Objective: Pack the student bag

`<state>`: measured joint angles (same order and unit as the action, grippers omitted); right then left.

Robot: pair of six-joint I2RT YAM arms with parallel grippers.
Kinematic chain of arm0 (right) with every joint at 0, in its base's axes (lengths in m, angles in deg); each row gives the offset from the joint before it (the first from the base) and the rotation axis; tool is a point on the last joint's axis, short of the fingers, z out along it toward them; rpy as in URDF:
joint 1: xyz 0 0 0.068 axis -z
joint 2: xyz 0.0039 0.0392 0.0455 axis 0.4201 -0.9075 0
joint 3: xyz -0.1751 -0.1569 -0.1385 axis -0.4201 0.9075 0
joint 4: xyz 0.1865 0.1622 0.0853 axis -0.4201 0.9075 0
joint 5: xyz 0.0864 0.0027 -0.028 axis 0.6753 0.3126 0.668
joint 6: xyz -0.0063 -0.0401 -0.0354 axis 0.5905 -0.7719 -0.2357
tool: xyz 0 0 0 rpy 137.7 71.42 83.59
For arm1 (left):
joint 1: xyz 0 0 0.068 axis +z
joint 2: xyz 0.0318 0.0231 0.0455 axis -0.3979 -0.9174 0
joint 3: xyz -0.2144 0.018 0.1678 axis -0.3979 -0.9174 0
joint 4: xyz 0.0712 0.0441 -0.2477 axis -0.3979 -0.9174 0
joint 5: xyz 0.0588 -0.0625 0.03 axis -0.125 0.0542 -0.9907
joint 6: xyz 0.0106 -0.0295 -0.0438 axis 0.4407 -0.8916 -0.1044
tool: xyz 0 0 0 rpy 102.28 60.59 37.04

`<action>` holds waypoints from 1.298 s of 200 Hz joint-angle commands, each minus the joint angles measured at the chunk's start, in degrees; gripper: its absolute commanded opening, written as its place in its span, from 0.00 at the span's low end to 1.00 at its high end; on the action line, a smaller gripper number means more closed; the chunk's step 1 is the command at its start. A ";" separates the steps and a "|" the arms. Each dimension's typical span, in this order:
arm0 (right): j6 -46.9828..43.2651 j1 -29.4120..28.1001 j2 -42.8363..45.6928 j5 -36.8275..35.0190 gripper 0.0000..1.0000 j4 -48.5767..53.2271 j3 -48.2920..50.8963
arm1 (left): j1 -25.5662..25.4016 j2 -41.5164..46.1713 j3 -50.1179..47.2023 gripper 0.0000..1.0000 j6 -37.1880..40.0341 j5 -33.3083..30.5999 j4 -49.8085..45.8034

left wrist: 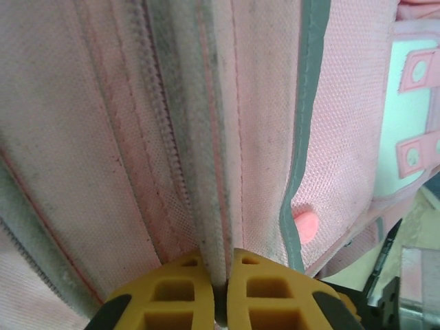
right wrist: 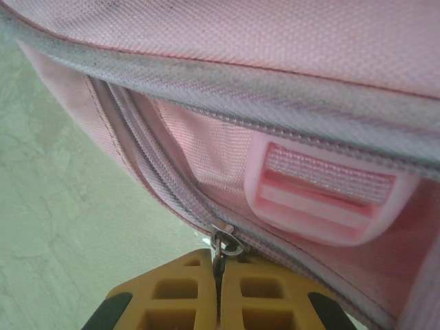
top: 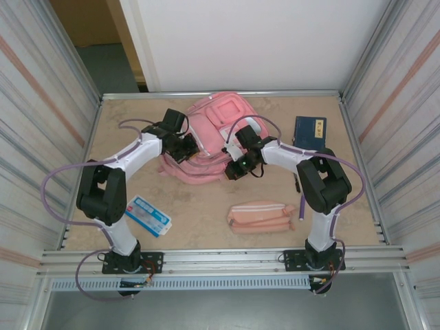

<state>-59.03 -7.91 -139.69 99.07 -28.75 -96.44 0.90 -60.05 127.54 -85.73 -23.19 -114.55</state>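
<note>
Top view: we record bright, even light from overhead. Shadows under the arms on the table (top: 206, 199) are soft and faint, and the white back wall (top: 247, 41) is nearly blown out. We note no hard glare.

Wrist views: the student bag (left wrist: 137, 137) weave is sharp mid-frame. We find the left gripper (left wrist: 220, 285) and right gripper (right wrist: 218, 278) slightly soft at the bottom edge. Pale areas carry a greenish cast.
</note>
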 commanded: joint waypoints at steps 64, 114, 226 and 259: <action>3.66 -1.17 1.61 6.94 0.11 -3.32 -2.10 | -1.88 3.63 7.09 0.00 -7.68 4.32 6.72; 13.05 -3.25 1.30 9.13 0.16 -10.68 -1.68 | -3.25 2.94 4.08 0.00 -10.54 3.56 10.76; 27.38 -11.46 -1.66 1.02 0.24 -22.00 -2.13 | -3.38 1.99 2.24 0.00 -12.37 3.09 14.59; 30.14 -13.49 -3.01 -1.06 0.25 -22.52 -1.91 | -3.38 1.64 1.52 0.00 -13.35 3.81 16.25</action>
<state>-32.32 -19.21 -141.18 98.52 -46.65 -97.53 -0.96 -59.43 129.29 -97.51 -23.67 -104.22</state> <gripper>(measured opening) 0.245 0.071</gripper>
